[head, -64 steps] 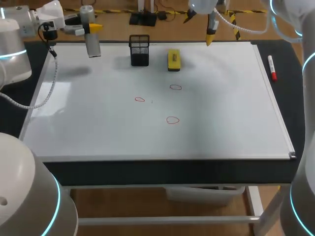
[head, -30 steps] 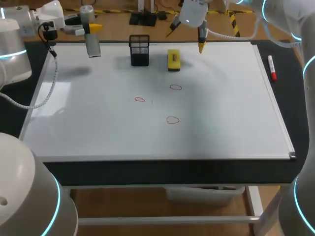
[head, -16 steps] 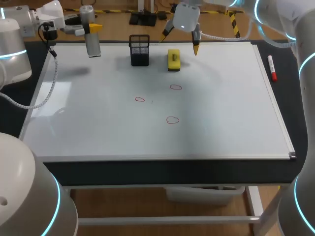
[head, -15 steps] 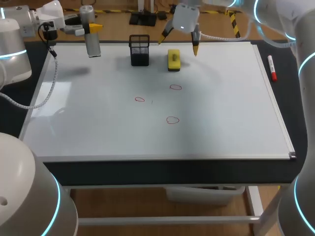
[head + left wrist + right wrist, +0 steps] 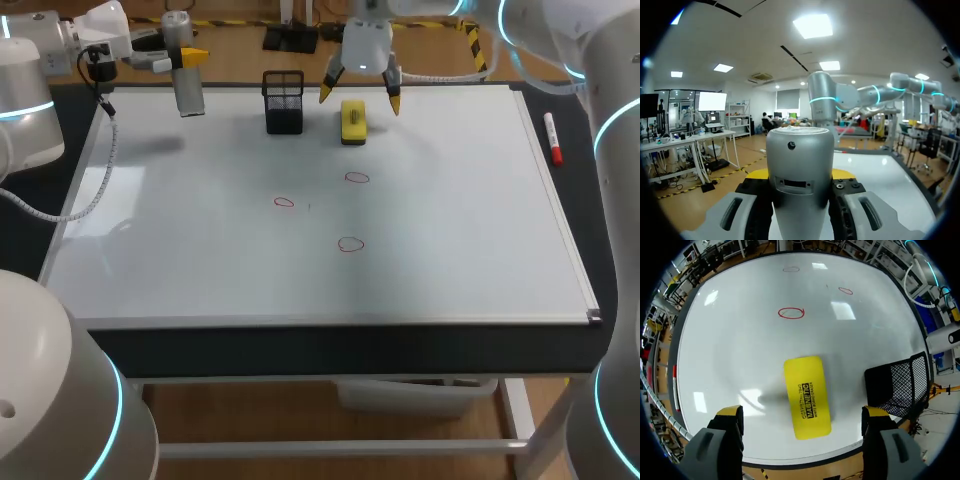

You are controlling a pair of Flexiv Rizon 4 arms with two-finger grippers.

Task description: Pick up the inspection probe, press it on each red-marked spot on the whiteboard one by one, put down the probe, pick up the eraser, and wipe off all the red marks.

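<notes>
Two spread fingers of the downward-pointing right gripper [image 5: 359, 98] hover astride the flat yellow rectangular eraser [image 5: 352, 121]; the left gripper [image 5: 800, 175] clasps the grey cylindrical probe [image 5: 188, 92].

The right arm's gripper [image 5: 359, 99] has swung leftward along the whiteboard's [image 5: 450, 230] far edge over the past two seconds, from a spot to the right of the yellow eraser [image 5: 352, 121] to a position directly over it. It has also turned as it went, so that its two yellow-tipped fingers, spread wide, now stand one to each side of the eraser without touching it.
</notes>
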